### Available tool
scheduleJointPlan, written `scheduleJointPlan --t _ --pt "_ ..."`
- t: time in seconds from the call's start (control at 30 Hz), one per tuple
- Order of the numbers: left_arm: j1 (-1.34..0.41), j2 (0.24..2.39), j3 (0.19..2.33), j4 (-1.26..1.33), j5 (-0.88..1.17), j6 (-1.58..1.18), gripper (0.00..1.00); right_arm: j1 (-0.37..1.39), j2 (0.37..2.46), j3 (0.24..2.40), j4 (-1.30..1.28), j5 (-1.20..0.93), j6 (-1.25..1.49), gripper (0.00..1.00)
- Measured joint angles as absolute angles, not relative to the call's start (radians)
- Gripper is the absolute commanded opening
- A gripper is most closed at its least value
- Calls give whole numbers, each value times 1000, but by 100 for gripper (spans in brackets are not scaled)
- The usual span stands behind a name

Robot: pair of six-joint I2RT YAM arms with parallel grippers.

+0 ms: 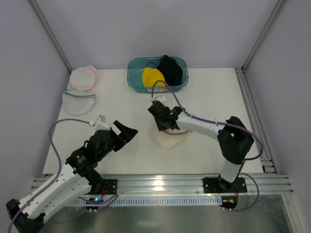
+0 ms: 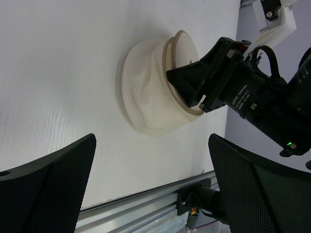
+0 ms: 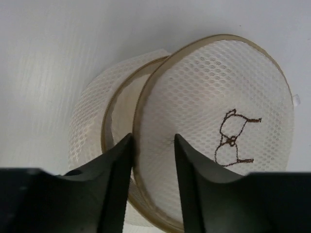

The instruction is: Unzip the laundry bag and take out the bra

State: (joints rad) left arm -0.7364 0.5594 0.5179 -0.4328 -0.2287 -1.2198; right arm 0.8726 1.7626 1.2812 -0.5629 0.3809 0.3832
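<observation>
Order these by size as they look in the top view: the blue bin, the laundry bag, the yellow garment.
1. Blue bin, clearly largest.
2. Laundry bag, though the right arm hides part of it.
3. Yellow garment, smallest, partly hidden in the bin.

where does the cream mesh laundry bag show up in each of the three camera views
Top external: the laundry bag lies centre, slightly right, under the right gripper.
Left wrist: upper middle, its lid lifted by the black fingers coming in from the right.
Right wrist: fills the frame, with the tan zipper rim standing between the two fingers.
Shared landmark: the right gripper at the tan rim.
</observation>
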Motion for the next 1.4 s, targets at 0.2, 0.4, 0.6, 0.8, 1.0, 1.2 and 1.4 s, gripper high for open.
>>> scheduleJointPlan --t 0.2,0.4,0.6,0.8,1.0,1.2,1.4 --pt "-736 545 516 -440 -236 -1220 99 873 1769 1280 -595 450 414 11" --pt "-736 579 501 -390 -197 -1213 99 876 1635 1212 -594 480 418 9" --pt "-736 804 562 -274 -116 -1139 100 878 1350 1099 -543 422 417 9" --pt "-736 1077 712 -168 -56 -1063 99 879 1169 1010 -502 323 419 8" --pt "-736 1304 845 -107 -19 -999 97 881 1065 942 -511 322 427 7" --pt "-736 1525 956 -118 6 -952 74 882 982 896 -543 340 448 7" --pt "-738 1624 967 -150 16 -916 23 882 927 881 -570 379 471 4"
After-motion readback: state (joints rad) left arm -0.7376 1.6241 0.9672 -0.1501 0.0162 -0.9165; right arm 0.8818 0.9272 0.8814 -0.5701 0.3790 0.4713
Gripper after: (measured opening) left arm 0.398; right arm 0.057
